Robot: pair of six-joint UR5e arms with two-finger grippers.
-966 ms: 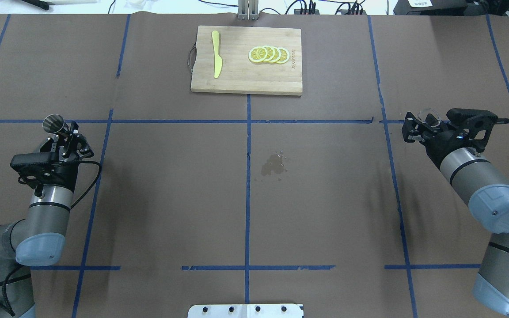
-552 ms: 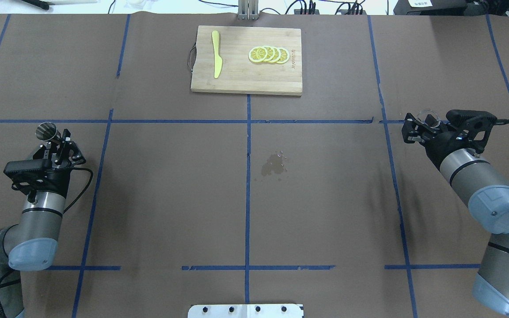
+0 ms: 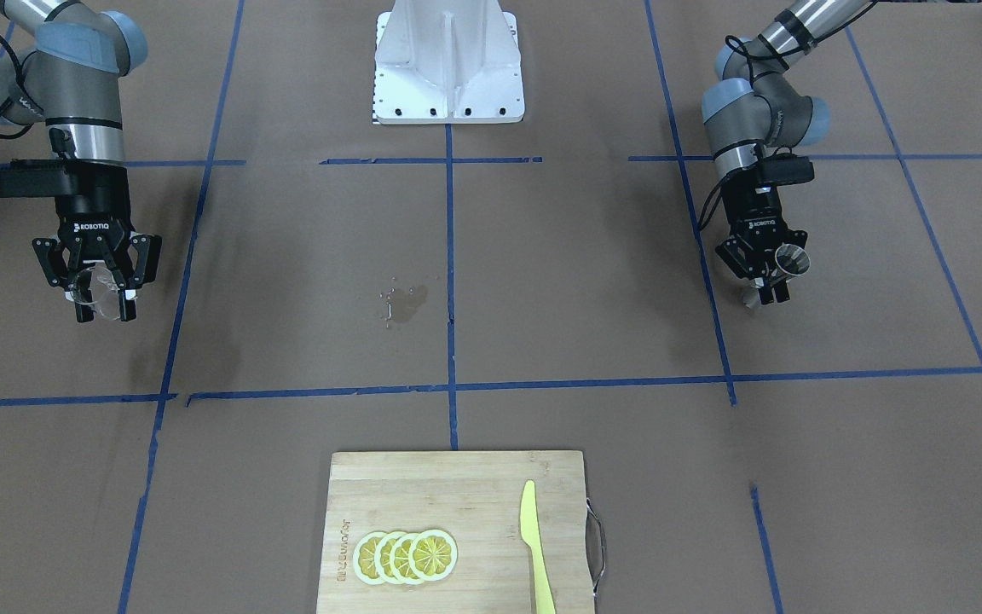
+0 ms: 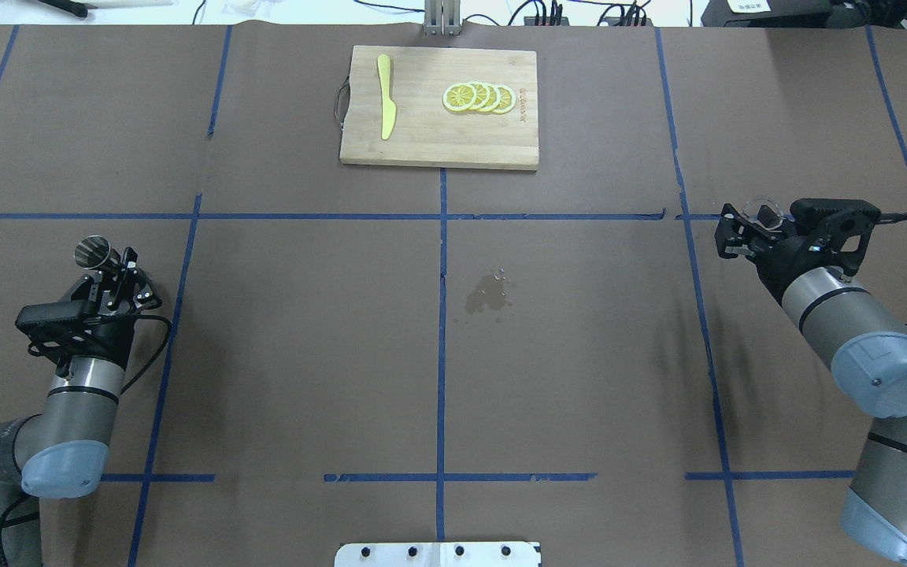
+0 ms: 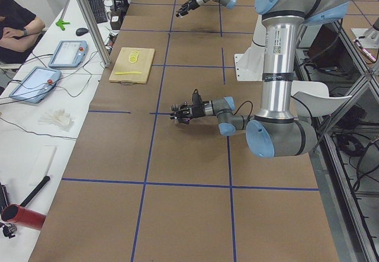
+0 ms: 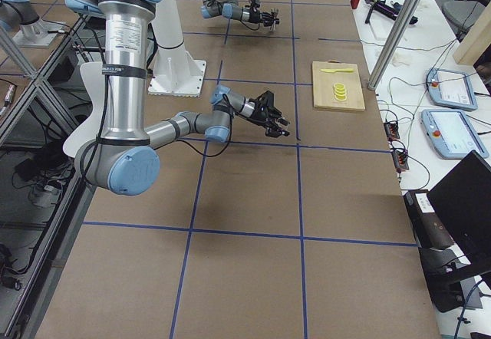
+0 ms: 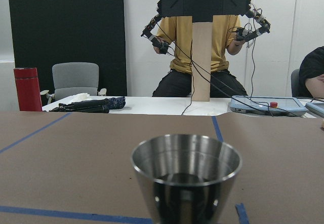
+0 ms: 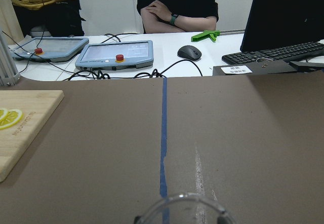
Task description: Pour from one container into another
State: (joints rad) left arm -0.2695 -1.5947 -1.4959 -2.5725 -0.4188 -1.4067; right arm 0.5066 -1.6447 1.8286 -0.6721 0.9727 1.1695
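A steel cup [image 4: 94,252] is upright in my left gripper [image 4: 112,268], which is shut on it, low over the table's left side. In the front view the steel cup [image 3: 793,258] and left gripper [image 3: 770,288] are at the right. The left wrist view shows the steel cup [image 7: 186,179] close up, with dark liquid at its bottom. A clear glass [image 4: 764,211] sits in my right gripper [image 4: 746,229], which is shut on it, at the table's right side. In the front view the clear glass [image 3: 99,288] and right gripper [image 3: 105,307] are at the left. Only the glass rim [image 8: 179,210] shows in the right wrist view.
A small wet spill [image 4: 489,293] marks the brown paper near the table's middle. A wooden cutting board [image 4: 438,146] at the far centre carries lemon slices [image 4: 479,97] and a yellow knife [image 4: 385,96]. Blue tape lines cross the table. Operators sit beyond the far edge.
My left arm has drawn back toward the robot's side with the steel cup, staying at the table's left. The right arm and glass have hardly moved.
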